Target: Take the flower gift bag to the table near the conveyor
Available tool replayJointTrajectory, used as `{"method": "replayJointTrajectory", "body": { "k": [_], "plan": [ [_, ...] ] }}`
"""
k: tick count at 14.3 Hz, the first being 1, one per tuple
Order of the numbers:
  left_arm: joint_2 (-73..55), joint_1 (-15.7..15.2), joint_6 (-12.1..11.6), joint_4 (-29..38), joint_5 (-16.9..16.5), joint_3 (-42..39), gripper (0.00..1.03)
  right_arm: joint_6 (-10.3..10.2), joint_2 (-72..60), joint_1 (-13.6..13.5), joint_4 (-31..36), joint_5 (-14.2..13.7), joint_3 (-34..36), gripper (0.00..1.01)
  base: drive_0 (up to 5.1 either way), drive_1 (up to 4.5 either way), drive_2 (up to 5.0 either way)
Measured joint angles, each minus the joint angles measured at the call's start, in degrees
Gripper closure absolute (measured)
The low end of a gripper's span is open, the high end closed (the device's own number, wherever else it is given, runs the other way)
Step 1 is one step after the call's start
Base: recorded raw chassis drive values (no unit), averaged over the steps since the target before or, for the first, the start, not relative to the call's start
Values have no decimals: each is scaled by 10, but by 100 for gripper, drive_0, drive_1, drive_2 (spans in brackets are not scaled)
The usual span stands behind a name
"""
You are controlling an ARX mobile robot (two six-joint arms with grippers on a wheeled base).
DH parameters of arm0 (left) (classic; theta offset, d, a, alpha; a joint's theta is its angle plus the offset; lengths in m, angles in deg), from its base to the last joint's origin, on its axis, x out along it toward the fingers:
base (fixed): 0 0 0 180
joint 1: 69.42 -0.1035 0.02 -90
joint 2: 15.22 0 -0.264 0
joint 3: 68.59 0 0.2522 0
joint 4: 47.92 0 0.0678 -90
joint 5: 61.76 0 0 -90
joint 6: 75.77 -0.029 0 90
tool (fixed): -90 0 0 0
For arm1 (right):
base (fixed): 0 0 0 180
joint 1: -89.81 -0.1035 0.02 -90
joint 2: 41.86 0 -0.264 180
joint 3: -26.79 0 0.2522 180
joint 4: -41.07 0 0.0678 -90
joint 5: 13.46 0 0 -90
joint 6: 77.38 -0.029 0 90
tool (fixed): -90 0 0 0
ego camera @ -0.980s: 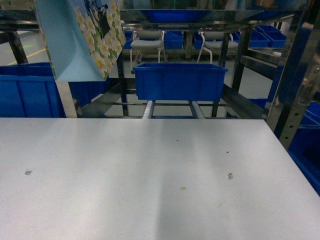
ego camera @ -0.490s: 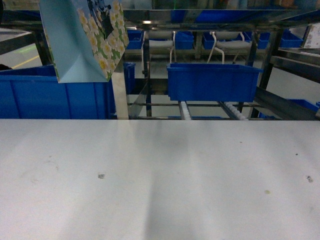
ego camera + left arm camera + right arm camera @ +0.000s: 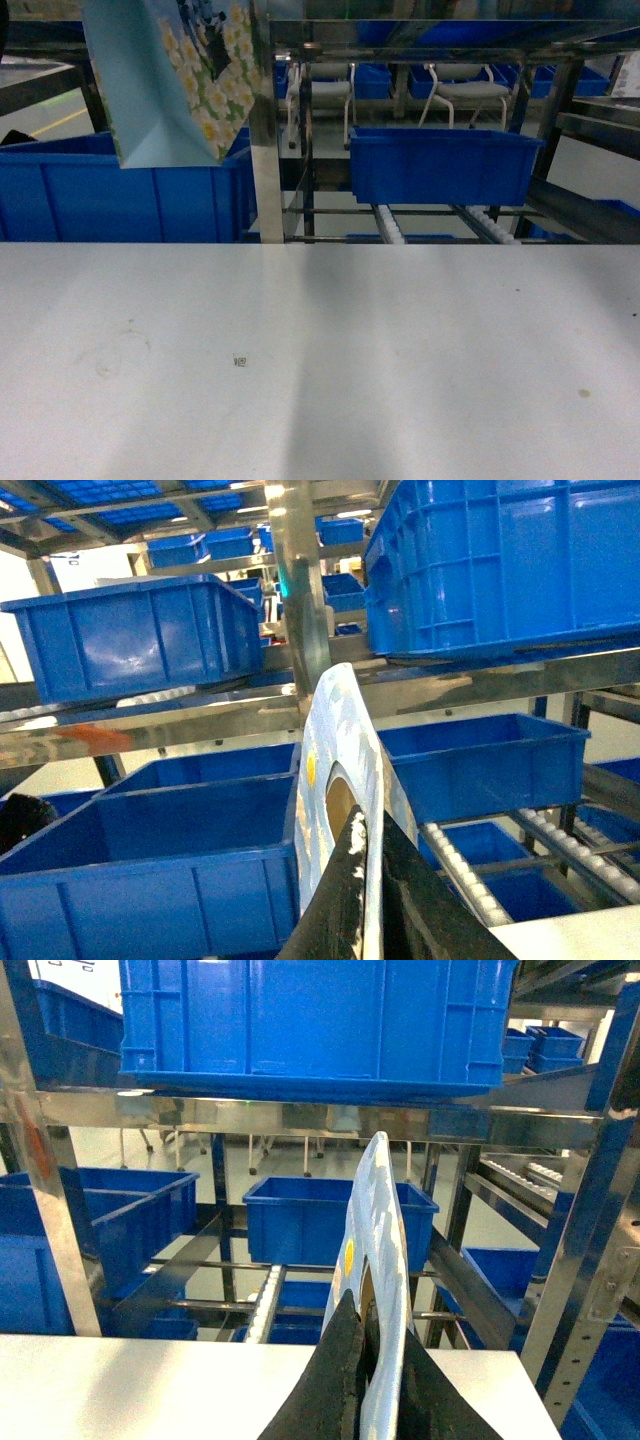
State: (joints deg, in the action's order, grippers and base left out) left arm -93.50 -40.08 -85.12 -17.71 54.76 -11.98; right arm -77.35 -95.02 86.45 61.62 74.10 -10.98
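The left tool (image 3: 368, 905) is clamping the flower gift bag (image 3: 170, 75), and the right tool (image 3: 372, 1385) is pinching a similar bag edge; the bag is hanging below, above the counter (image 3: 320, 360), awaiting lowering beside the conveyor (image 3: 395, 225)

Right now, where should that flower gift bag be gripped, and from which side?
Probably at its top edge, coming level from the robot's side. In the head view the flower gift bag hangs upright, its folded bottom free above the table. It is flat and thin, so a pinch across its thickness suits it, as the left gripper shows in the wrist view.
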Motion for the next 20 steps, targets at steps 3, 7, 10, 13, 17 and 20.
{"method": "replayJointTrajectory", "body": {
  "k": [3, 7, 10, 13, 17, 20],
  "plan": [
    [0, -1, 0, 1, 0, 0, 101, 0, 0, 0, 0, -2, 0, 98, 0, 0, 0],
    [0, -1, 0, 1, 0, 0, 101, 0, 0, 0, 0, -2, 0, 98, 0, 0, 0],
    [0, -1, 0, 1, 0, 0, 101, 0, 0, 0, 0, -2, 0, 98, 0, 0, 0],
    [0, -1, 0, 1, 0, 0, 101, 0, -28, 13, 44, 19, -1, 98, 0, 0, 0],
    [0, -1, 0, 1, 0, 0, 101, 6, -198, 57, 150, 86, -18, 98, 0, 0, 0],
    [0, -1, 0, 1, 0, 0, 101, 7, -316, 85, 203, 126, -45, 98, 0, 0, 0]
  ]
}}
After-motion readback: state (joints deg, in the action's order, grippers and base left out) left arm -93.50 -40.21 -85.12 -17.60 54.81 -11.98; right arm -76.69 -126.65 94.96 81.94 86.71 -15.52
